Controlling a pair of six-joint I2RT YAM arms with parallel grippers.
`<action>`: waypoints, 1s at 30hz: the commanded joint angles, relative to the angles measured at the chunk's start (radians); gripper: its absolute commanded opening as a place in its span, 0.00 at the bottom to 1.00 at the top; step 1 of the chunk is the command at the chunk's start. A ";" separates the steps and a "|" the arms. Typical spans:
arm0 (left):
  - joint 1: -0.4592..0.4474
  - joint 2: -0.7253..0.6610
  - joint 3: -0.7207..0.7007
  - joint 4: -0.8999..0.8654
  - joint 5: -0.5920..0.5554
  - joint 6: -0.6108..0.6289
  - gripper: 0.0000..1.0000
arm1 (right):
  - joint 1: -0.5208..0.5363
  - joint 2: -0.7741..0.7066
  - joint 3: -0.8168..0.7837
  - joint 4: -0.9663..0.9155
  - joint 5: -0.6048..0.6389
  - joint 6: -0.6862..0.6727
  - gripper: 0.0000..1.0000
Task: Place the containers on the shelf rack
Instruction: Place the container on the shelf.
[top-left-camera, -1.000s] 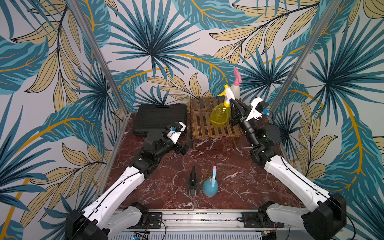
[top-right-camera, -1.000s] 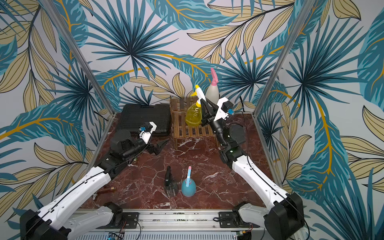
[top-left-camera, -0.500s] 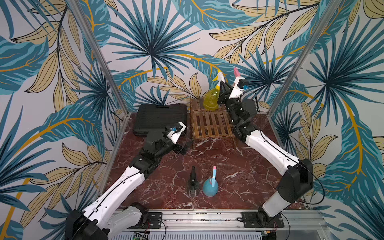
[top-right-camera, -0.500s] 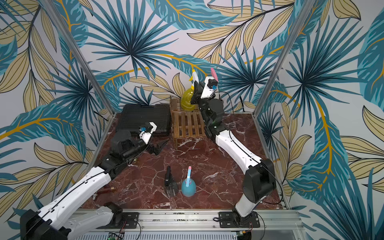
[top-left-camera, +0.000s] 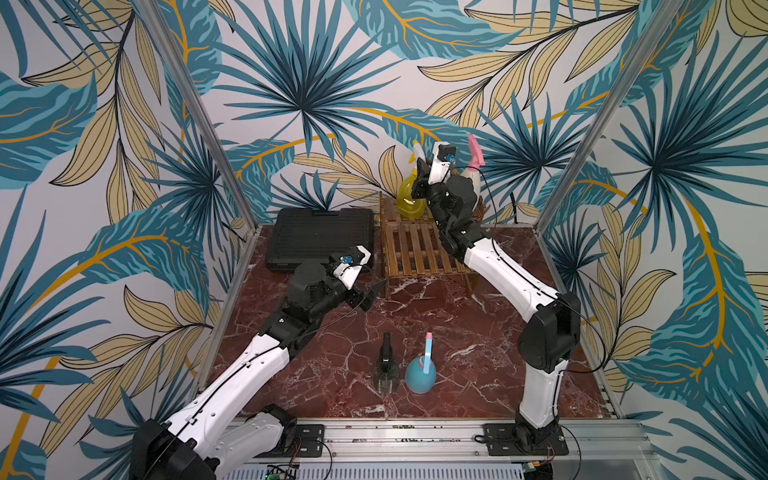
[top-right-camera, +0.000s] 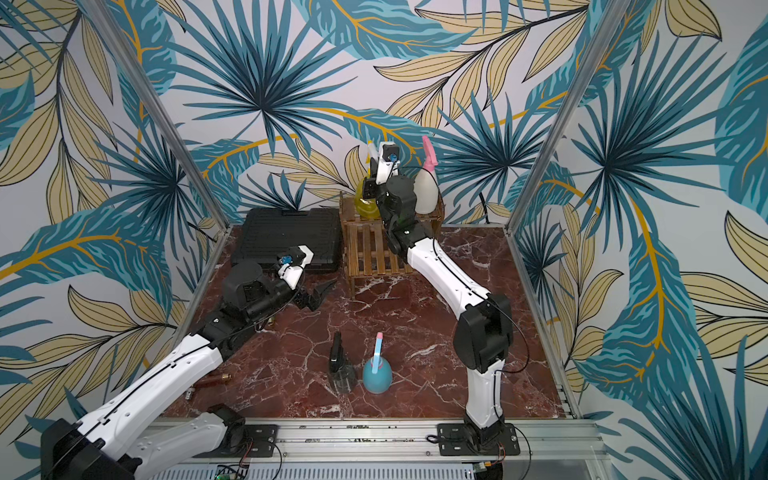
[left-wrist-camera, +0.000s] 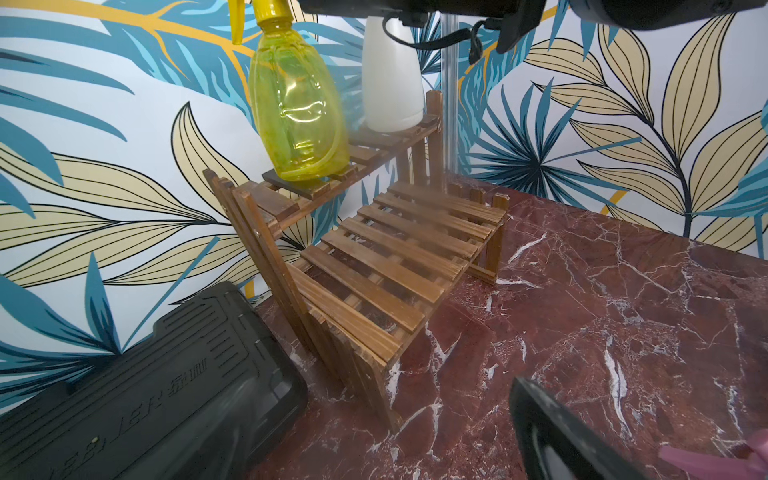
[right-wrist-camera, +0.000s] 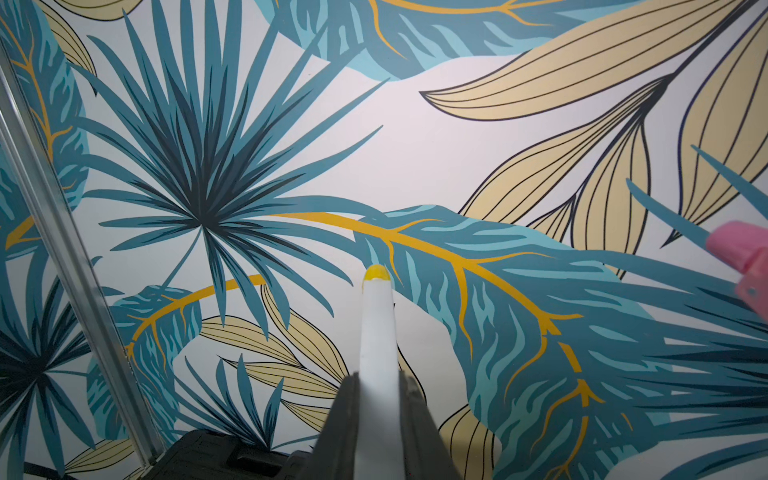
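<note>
At the 12 o'clock edge of the tabletop, the right hand is pinching the white trigger head of the translucent yellow spray bottle. That bottle is leaning with its base on the upper step of the wooden shelf rack, beside the upright cream-white bottle. The left hand is hovering spread wide near the centre. The light blue bottle and the smoky clear bottle are standing side by side at 6 o'clock.

Robot lab test cell. Left arm, right arm bolted to aluminium rail. 2 aluminium posts frame printed leaf-pattern wall panels. Red marble-look tabletop. Bare circuit board at front edge.
</note>
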 joint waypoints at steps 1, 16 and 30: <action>0.006 -0.021 -0.011 0.034 -0.019 0.005 1.00 | 0.003 0.041 0.020 -0.066 0.031 -0.043 0.00; 0.008 -0.018 -0.014 0.039 -0.023 0.008 1.00 | 0.045 0.039 -0.056 -0.021 0.072 -0.090 0.05; 0.008 -0.007 -0.016 0.048 -0.006 -0.005 1.00 | 0.057 -0.006 -0.113 0.015 0.086 -0.080 0.41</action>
